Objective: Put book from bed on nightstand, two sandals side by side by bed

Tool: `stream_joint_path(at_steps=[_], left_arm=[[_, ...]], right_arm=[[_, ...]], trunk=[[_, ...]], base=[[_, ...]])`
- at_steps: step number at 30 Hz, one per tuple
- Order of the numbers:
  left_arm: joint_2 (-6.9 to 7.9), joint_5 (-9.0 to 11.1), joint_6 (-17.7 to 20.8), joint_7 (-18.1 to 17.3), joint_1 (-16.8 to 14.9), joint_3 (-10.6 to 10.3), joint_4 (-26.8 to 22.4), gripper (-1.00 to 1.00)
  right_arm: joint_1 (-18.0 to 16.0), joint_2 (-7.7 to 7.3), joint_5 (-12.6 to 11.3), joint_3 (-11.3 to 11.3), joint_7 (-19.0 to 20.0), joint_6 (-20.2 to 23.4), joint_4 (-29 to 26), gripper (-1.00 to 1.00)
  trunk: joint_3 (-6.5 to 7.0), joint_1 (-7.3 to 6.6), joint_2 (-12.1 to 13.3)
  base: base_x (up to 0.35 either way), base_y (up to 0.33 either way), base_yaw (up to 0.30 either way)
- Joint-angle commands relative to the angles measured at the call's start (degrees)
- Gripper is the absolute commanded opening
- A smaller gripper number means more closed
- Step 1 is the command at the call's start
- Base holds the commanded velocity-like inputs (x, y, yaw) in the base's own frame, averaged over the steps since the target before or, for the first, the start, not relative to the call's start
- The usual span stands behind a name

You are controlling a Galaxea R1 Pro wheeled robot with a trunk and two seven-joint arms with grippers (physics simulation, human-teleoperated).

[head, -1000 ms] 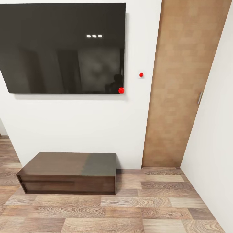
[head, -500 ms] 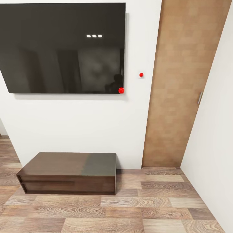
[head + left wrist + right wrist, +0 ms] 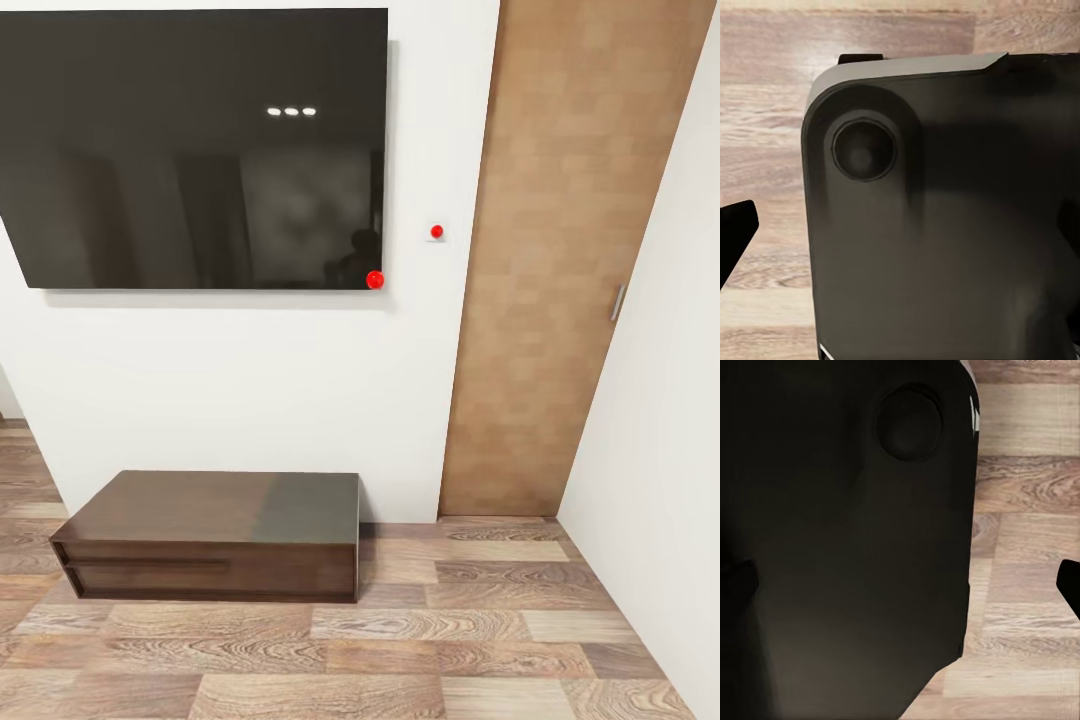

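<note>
The book, the bed, the nightstand and the sandals are out of view. The head view faces a white bedroom wall with a large black TV screen [image 3: 195, 150] above a long low dark-brown TV cabinet [image 3: 210, 537] on the wood-plank floor. In the left wrist view, my left gripper [image 3: 900, 232] hangs over a dark rounded part of my own body [image 3: 937, 225], one black fingertip [image 3: 735, 234] showing at the frame edge, jaws wide apart. In the right wrist view, my right gripper [image 3: 904, 585] is likewise spread over my dark body, one fingertip [image 3: 1071, 583] at the edge. Both hold nothing.
A tall light-brown wooden door [image 3: 560, 260] with a metal handle [image 3: 617, 302] stands right of the TV. A white side wall [image 3: 670, 450] closes the right. A small switch with a red dot [image 3: 436, 232] sits between TV and door. Plank floor [image 3: 400, 650] lies before the cabinet.
</note>
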Motion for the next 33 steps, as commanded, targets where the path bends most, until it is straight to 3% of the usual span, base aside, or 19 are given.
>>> stream_joint_path(at_steps=[1,9,15,22,26,33], left_arm=[[0.00,-0.01,-0.20,-0.04,-0.03,-0.02,0.05,1.00],[0.08,0.03,0.33,-0.18,-1.20,-0.05,-0.84,1.00],[0.14,-0.08,1.66,-0.31,-3.27,-0.03,-1.37,1.00],[0.22,-0.12,8.62,-2.31,-7.44,0.04,-2.94,1.00],[0.29,-0.05,11.12,-4.48,-8.47,-0.02,-3.97,1.00],[0.38,0.04,17.32,-8.90,-9.67,0.01,-9.75,1.00]], right_arm=[[0.00,0.00,-0.08,0.04,-0.01,-0.02,-0.03,1.00],[0.00,0.90,-0.20,-0.23,0.29,-0.12,-1.81,1.00],[-0.01,2.58,-0.25,-0.42,0.41,-0.06,-7.06,1.00],[-0.46,5.67,0.01,-0.26,0.52,0.82,-14.42,1.00],[-1.26,6.25,0.11,-0.19,0.51,2.19,-16.04,1.00],[-5.10,6.95,0.23,-0.02,0.54,8.89,-18.39,1.00]], trunk=[[-0.05,0.00,-0.02],[-0.05,0.00,-0.02],[-0.05,0.00,-0.02],[-0.05,0.00,-0.02],[-0.05,0.00,-0.02],[-0.05,0.00,-0.02]], base=[[0.000,0.000,0.000],[0.000,0.000,0.000],[0.000,0.000,0.000],[0.000,0.000,0.000],[0.000,0.000,0.000],[0.000,0.000,0.000]])
